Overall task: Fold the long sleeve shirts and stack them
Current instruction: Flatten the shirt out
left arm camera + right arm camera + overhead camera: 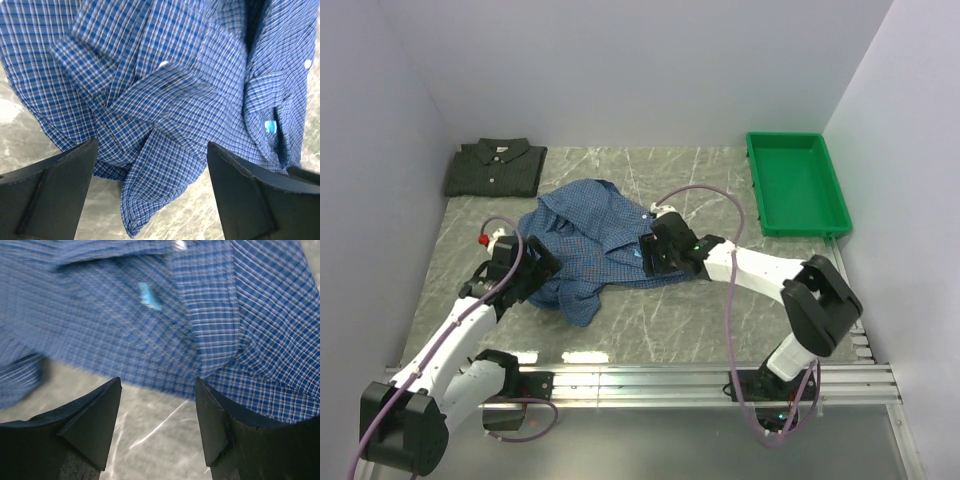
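Blue shirt (582, 240) crumpled at table (670, 315) centre; left gripper (538, 268) and right gripper (655, 252) both spread over its edges, holding nothing. Dark shirt (495, 168) folded at far-left corner.

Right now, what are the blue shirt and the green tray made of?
The blue shirt looks like soft woven cloth, maybe cotton: matte, checked, and it crumples into folds. The green tray looks like hard plastic: smooth, a little shiny, with one even colour and a moulded rim.
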